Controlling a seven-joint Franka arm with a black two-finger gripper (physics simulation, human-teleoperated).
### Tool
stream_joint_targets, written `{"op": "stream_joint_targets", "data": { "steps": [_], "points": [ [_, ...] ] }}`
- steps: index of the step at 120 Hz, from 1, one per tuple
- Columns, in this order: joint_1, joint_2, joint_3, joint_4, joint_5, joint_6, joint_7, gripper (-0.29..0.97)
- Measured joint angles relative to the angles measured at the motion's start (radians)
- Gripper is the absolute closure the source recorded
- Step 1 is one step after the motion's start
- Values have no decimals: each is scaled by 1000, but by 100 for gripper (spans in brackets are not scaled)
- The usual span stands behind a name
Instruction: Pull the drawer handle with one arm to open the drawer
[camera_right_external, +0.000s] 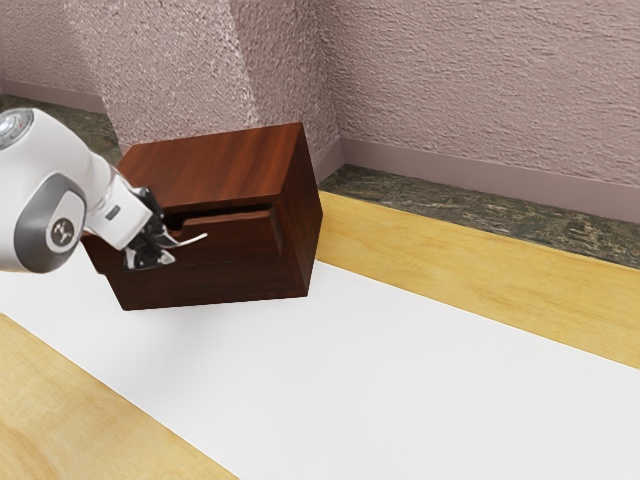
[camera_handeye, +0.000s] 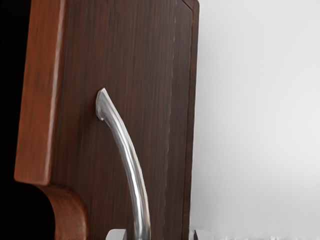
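Drawer (camera_right_external: 225, 248) sits in the dark wooden cabinet (camera_right_external: 230, 165) at the left of the exterior frame, on the white tabletop (camera_right_external: 400, 380). Its front stands forward of the cabinet face, with a dark gap behind its top edge, so we judge that part of the pull is done. Its curved silver handle (camera_right_external: 188, 240) lies across the front with our jaws at its left end, but we cannot tell whether they grip the bar or merely flank it.

No legible text, label or number on anything.
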Motion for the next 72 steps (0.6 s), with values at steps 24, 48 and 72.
{"op": "stream_joint_targets", "data": {
  "steps": [24,48,72],
  "points": [
    [0,-52,-2,-53,9,-3,0,59],
    [0,-98,-6,-99,15,-4,-1,59],
    [0,-139,-12,-138,21,-6,-2,59]
  ]
}}
